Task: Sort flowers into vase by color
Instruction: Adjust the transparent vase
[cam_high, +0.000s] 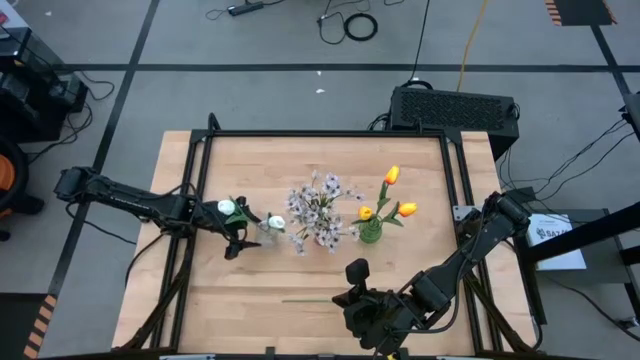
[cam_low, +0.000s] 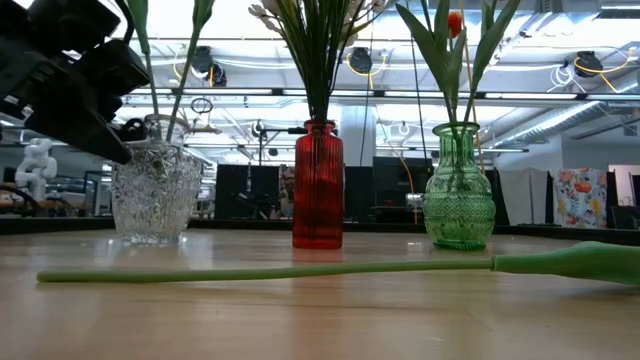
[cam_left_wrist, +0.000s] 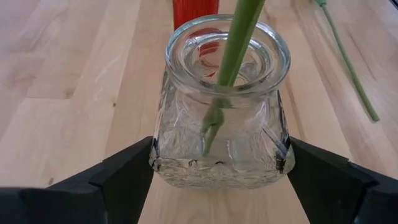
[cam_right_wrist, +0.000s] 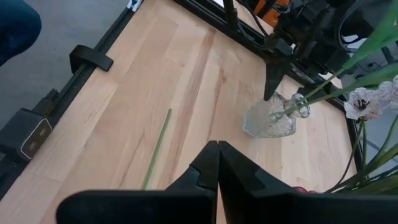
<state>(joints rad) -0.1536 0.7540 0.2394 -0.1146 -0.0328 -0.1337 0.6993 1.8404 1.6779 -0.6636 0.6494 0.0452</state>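
A clear glass vase (cam_left_wrist: 221, 124) stands left of centre and holds two white tulips (cam_high: 228, 208) on green stems (cam_left_wrist: 235, 43). My left gripper (cam_high: 243, 235) is open at the vase's left side, one finger showing on each side of it in the left wrist view. A red vase (cam_low: 318, 185) holds the pale pink-white sprays (cam_high: 320, 205). A green vase (cam_low: 459, 190) holds orange tulips (cam_high: 392, 176). One loose flower lies flat on the table by its long stem (cam_low: 270, 271). My right gripper (cam_right_wrist: 217, 152) is shut and hovers above that stem's right end, hiding its head. My left gripper's open fingers (cam_left_wrist: 127, 171) slant down from the table's left toward the clear vase's upper wall. Whether either fingertip touches the glass, I cannot tell. The vase stands upright on the table.
The three vases stand in a row across the table's middle. Bare wood lies in front of them around the loose stem (cam_high: 310, 298) and behind them up to the black frame rail (cam_high: 320, 133).
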